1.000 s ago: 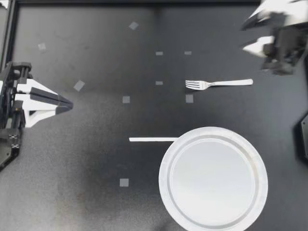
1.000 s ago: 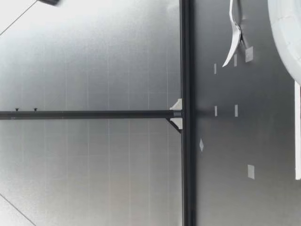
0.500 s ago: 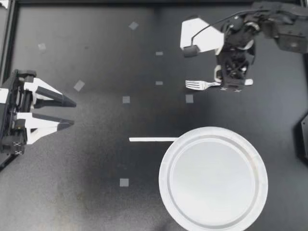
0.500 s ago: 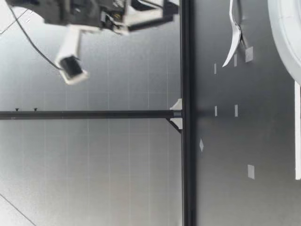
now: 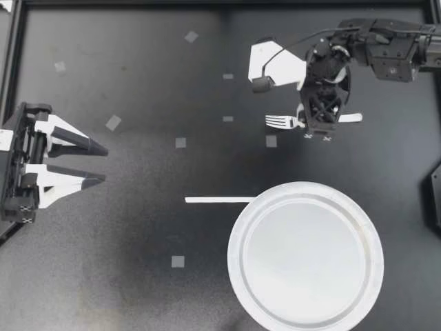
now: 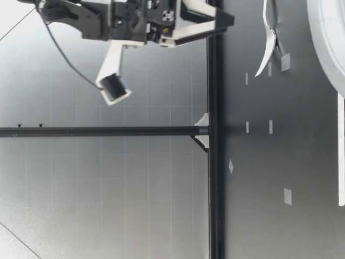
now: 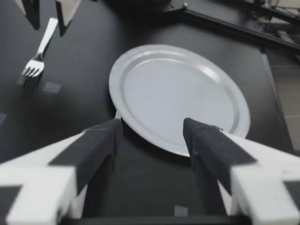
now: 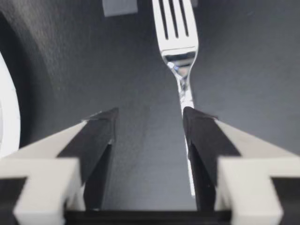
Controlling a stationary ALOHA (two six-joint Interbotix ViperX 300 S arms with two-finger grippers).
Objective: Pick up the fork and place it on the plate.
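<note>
The fork (image 5: 279,122) lies flat on the black table (image 5: 138,227), in the far right part of it. Its tines point toward my left side and its handle toward my right. The round white plate (image 5: 305,255) is nearer to me than the fork and well apart from it, and nothing is on it.

My right gripper (image 5: 318,127) hangs over the middle of the fork handle and points down, so in the top view only the tines and the end of the handle show. In the right wrist view its two fingers (image 8: 101,136) stand apart. The handle runs between them, close along the inner side of one finger, with a wide gap to the other finger. So the pincer is open and does not clamp the fork. In the low view its tips are above the table, higher than the fork and not touching it.

My left gripper (image 5: 102,164) is at the left edge of the table, well apart from the fork and the plate. Its fingers are spread and hold nothing. In the left wrist view the plate lies ahead of them.

A white tape strip (image 5: 219,200) touches the plate's rim on the left. Small tape squares (image 5: 180,143) are scattered on the table.
</note>
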